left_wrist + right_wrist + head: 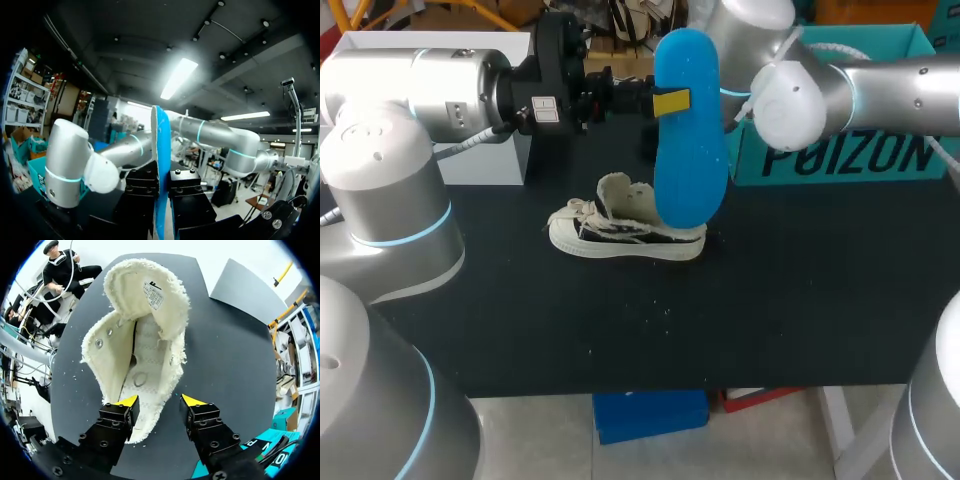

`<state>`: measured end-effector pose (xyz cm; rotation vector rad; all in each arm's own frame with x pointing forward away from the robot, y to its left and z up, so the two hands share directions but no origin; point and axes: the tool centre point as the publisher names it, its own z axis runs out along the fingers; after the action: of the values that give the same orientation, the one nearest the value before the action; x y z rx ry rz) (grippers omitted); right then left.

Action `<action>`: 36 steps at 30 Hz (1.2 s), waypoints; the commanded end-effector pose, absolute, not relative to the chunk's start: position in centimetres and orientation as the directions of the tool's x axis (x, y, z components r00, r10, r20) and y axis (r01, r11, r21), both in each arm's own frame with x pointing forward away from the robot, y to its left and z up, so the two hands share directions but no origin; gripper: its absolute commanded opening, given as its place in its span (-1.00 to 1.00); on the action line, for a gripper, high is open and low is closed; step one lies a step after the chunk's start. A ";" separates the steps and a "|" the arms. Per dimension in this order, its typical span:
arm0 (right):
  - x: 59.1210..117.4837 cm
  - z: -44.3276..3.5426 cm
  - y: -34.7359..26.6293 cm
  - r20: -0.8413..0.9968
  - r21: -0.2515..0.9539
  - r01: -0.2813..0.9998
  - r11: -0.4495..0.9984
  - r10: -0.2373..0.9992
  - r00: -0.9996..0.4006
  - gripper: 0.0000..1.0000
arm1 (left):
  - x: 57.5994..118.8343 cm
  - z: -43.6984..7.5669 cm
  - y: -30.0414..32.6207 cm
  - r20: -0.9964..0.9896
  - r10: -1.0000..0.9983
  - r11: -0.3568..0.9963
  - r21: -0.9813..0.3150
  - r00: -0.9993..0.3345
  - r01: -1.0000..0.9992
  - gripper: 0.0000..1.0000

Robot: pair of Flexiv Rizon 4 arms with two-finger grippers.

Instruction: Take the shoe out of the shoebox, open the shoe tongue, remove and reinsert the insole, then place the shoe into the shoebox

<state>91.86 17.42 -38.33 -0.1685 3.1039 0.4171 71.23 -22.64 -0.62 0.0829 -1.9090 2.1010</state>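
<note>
A blue insole point(690, 140) hangs upright over the table, its lower end well above the shoe's heel. My left gripper point(665, 100) is shut on the insole near its upper part. In the left wrist view the insole point(161, 150) stands edge-on between the black fingers of that gripper point(162, 187). The cream low-top shoe point(620, 232) stands on the black table, tongue pulled up. In the right wrist view the shoe point(140, 340) lies open, its tongue point(150, 295) folded back. My right gripper point(160, 401) is open astride the heel rim, one finger over the inside, the other beside it on the outside.
The teal shoebox point(850, 150) stands at the back right, behind my right arm point(790, 90). A white box point(485, 150) sits at the back left. Bare black table point(720, 320) stretches in front of the shoe up to the near edge.
</note>
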 end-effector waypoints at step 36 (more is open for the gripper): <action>92.4 -41.5 21.6 0.054 0.105 -0.057 0.993 -0.063 -0.997 -1.00 | 71.2 -0.7 -22.8 0.241 0.177 -0.072 -0.964 -0.954 -0.257 -1.00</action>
<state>92.55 21.54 -41.31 -0.0962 3.1925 0.1701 71.23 -22.64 -0.62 0.0830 -1.9090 2.1010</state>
